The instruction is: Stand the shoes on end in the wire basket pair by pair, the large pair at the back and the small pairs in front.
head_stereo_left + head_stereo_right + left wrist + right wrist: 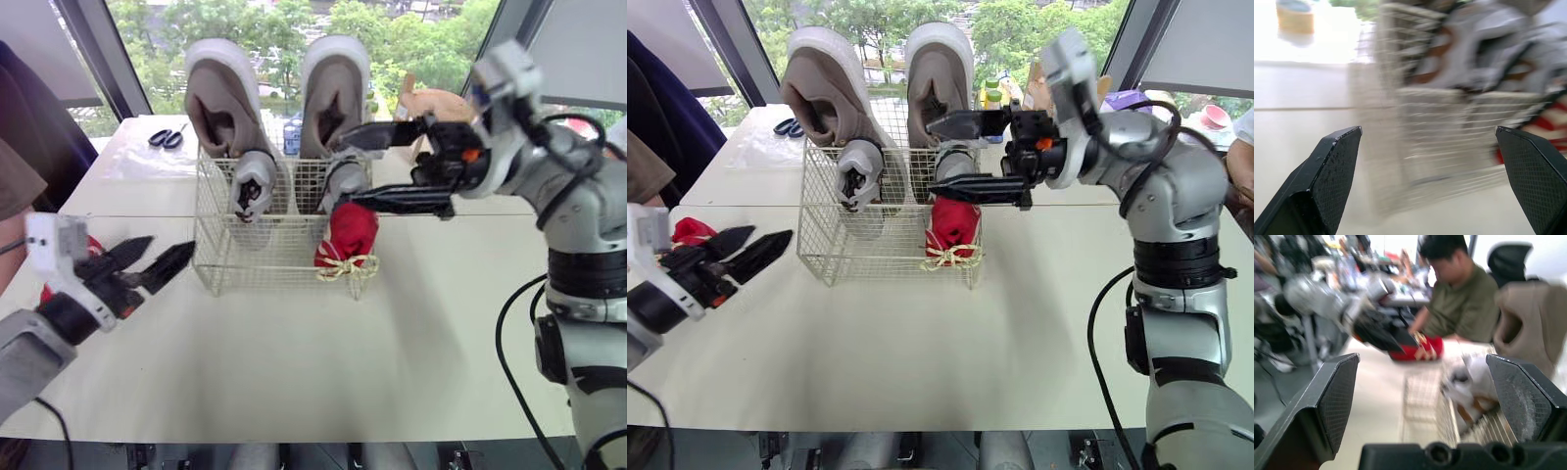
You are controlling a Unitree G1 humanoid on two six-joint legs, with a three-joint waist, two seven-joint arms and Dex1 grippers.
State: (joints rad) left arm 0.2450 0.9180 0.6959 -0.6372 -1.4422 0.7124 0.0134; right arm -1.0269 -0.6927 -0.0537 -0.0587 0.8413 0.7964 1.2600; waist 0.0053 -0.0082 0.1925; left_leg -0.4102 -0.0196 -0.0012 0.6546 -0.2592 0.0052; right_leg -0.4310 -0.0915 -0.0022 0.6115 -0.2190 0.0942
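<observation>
Blocking one red shoe [691, 230], the left claw [769, 235] gapes.

The wire basket [257, 266] stands on the counter [343, 362]. In its back row the left large shoe [220, 98] and the right large shoe [333, 93] stand on end, side by side. Just before each stands a small one: the left small shoe [253, 186] and the right small shoe [343, 181]. A third small shoe [351, 233] sits in the front right corner. A fourth small shoe [691, 231] lies on the counter well left of the basket, just beyond the left end effector [172, 244]. Scissors [167, 138] lie behind the basket, to its left. The right end effector [336, 174] hangs over the basket's right half.
</observation>
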